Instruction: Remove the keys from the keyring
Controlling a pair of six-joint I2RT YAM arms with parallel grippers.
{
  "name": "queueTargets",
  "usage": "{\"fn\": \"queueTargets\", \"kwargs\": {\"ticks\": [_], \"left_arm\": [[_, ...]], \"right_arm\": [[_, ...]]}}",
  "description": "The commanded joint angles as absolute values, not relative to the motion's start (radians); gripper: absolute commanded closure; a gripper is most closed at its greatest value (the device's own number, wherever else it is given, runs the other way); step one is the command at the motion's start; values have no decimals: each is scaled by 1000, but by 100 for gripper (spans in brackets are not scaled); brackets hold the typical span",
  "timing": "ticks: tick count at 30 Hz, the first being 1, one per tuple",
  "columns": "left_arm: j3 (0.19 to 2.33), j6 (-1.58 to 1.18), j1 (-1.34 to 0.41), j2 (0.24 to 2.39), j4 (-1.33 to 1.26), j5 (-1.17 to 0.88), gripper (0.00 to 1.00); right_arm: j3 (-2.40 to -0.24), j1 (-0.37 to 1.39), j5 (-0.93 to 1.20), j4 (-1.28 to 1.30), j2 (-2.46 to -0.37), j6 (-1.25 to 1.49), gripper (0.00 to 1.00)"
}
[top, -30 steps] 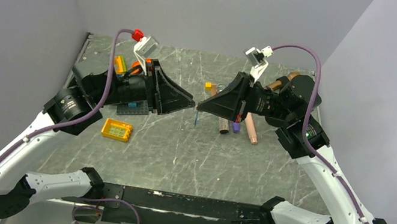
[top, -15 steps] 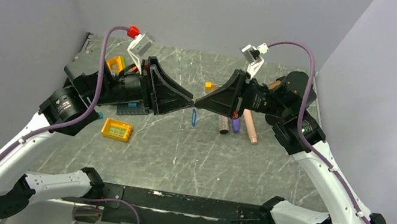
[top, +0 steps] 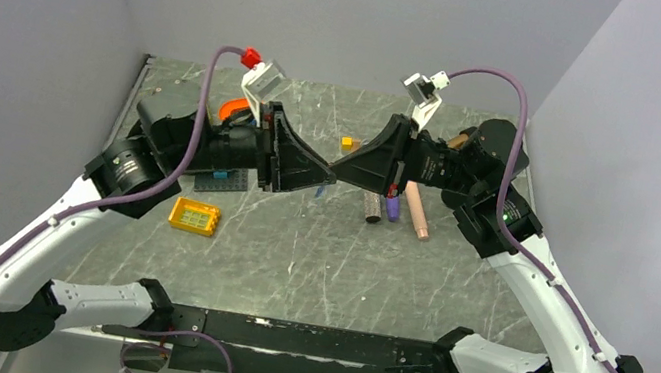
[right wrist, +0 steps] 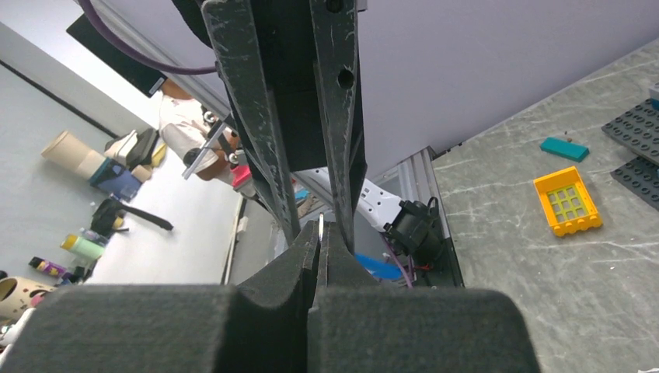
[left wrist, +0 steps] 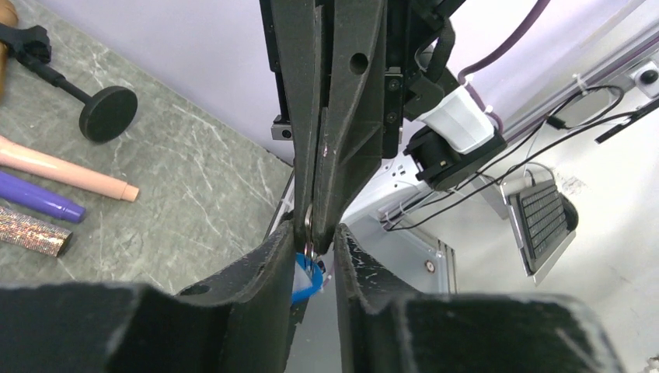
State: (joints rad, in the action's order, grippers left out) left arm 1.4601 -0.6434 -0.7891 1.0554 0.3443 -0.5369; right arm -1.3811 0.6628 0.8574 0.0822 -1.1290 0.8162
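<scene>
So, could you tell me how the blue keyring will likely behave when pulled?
The keyring is a tiny thin loop, so probably light and bendy. Dangling from the key in the right claw, it may swing or twist.

Table [top: 335, 258] marbled, stone-like; keyring [left wrist: 305, 281] glossy blue, probably plastic.

Soft, even light falls from above in the top view. The bench [top: 325, 257] looks bright and sharp, with only faint shadows and no glare. In the wrist views the near ends of the left tool [left wrist: 315, 233] and right tool [right wrist: 321, 233] are dark and slightly out of focus. The pale background behind them is bright, almost washed out.
</scene>
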Motion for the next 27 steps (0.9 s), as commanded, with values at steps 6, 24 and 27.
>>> {"fn": "queueTargets", "kwargs": {"ticks": [6,24,27], "left_arm": [[1537,-589,-839,1077,370,-504,99],[1691,-471,-840,1142,580,-564,75],[1725,-438,-840,1157,638,-574,72]], "right_arm": [[-1415,664,854,51,-1113,816,100],[-1422,664,861,64,-1114,811,100],[-1427,664,861,69,-1115,810,100]]}}
